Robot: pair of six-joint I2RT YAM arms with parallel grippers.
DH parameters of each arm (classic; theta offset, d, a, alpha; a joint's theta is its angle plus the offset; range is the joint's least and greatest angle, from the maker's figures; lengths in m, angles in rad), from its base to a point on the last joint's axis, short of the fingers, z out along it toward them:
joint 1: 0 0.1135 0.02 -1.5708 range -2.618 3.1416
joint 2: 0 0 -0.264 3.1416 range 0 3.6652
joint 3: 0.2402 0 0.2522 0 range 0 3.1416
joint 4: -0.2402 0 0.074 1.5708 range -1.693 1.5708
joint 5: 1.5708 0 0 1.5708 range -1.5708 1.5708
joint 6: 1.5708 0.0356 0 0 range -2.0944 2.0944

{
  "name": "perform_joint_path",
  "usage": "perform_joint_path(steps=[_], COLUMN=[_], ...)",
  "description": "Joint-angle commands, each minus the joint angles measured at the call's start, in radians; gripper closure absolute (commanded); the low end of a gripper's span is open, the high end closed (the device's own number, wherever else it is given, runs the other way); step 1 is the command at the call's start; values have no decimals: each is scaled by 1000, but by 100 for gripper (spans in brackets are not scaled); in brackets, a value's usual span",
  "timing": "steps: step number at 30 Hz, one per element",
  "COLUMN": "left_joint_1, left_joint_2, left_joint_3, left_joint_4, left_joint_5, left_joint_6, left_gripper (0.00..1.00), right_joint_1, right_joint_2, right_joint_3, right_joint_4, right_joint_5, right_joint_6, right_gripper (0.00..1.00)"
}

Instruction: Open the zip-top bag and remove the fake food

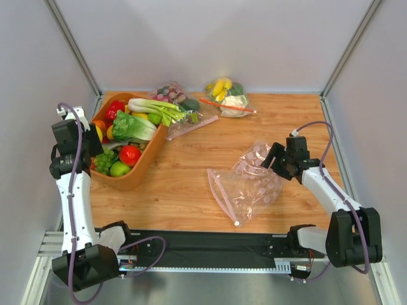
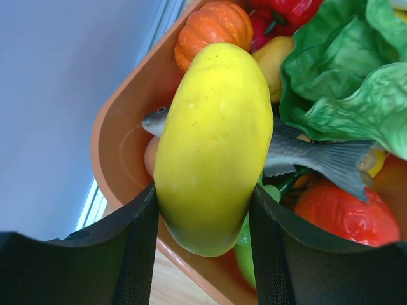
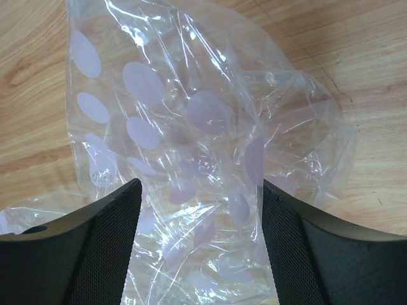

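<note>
The clear dotted plastic zip-top bag lay crumpled on the wooden table, looking light, limp and slippery; its pink zip strip seemed the firmest hold. The right gripper held its fingers apart around the film; the left gripper clamped a smooth yellow fake fruit.

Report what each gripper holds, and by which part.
Left gripper: the yellow fruit, clamped across one end. Right gripper: fingers straddle crumpled plastic of the zip-top bag; whether it is gripped cannot be told.

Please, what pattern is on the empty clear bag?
Clear plastic bag: pale lilac dots; right wrist view.
</note>
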Motion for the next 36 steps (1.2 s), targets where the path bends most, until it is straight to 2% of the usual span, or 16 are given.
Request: perform_joint_path(steps=[1,11,22,26,27,29,30,36], left_joint_1=[55,210,260,260,259,259,259,253], left_joint_2=[-11,95,147,133,132,124,122,80], left_joint_3=[-18,-44,-50,-60,-66,-69,-70,-81], left_joint_4=[91,147,154,159,160,157,150,142], left_joint_5=[76,316,261,268,270,272,273,266], left_joint_6=[83,117,141,128,124,114,111,83], left_gripper=[100,100,99,86,76,70,61,43], right_joint_1=[-4,-4,-4,-4,-4,-4,-4,-3], right_joint_2=[14,31,17,-30,-38,-59,-67,-108], right_joint_3=[43,89,181,162,159,150,144,139], right_joint_4=[24,-2,-99,-122,-128,-145,-151,-166], right_joint_5=[-34,-42,-23,-3,1,12,15,20], right_joint_6=[-26,-45,-48,-51,-54,-59,-59,-63], right_gripper=[26,26,26,26,26,26,26,26])
